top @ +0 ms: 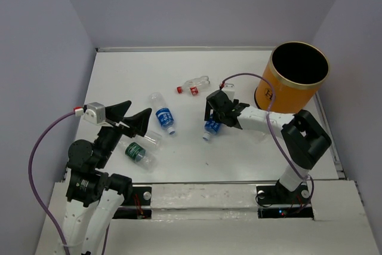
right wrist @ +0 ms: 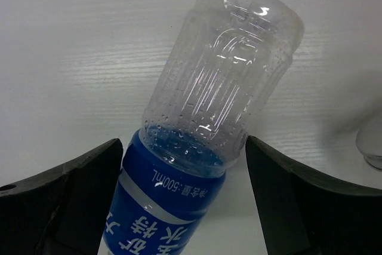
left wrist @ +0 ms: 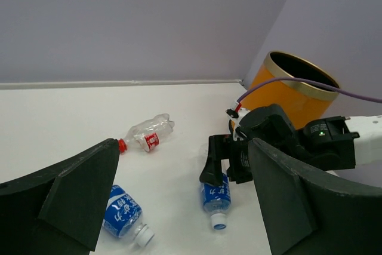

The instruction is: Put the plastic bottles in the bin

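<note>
The orange bin [top: 290,91] stands at the back right and shows in the left wrist view [left wrist: 280,97]. My right gripper [top: 216,117] is open and straddles a blue-labelled bottle [top: 210,127] lying on the table, fingers close to both its sides; the right wrist view shows the bottle [right wrist: 209,117] between them. A red-capped bottle [top: 194,85] lies behind it. Another blue-labelled bottle [top: 162,115], a green-labelled bottle [top: 136,152] and a clear bottle [top: 153,139] lie near my left gripper [top: 138,111], which is open and empty above them.
White table [top: 250,153] with grey walls on three sides. A purple cable [top: 250,77] arcs from the right wrist past the bin. A round white object [right wrist: 371,144] sits at the right edge of the right wrist view.
</note>
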Available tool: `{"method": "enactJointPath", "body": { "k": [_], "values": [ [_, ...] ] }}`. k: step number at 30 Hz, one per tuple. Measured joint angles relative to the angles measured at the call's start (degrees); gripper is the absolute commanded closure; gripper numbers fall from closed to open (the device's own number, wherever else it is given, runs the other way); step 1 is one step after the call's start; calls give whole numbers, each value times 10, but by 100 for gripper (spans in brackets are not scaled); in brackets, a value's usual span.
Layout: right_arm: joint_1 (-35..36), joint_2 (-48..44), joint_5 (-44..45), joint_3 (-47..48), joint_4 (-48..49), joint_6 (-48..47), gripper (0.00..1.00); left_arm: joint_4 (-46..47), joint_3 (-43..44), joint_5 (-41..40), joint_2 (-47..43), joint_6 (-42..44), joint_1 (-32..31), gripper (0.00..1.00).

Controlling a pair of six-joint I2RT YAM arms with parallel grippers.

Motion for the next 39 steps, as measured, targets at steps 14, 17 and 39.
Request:
{"method": "enactJointPath", "body": {
  "k": [14, 17, 39],
  "values": [
    [0, -8, 11, -17, 25, 32, 63, 1, 0, 9, 0, 0, 0, 1],
    [2, -81, 15, -30, 12, 26, 63, 1, 0, 10, 0, 0, 0, 1],
    [-300, -208, 222, 240, 231, -436, 64, 2, 0, 13, -12, 0, -2, 1]
  ]
}}
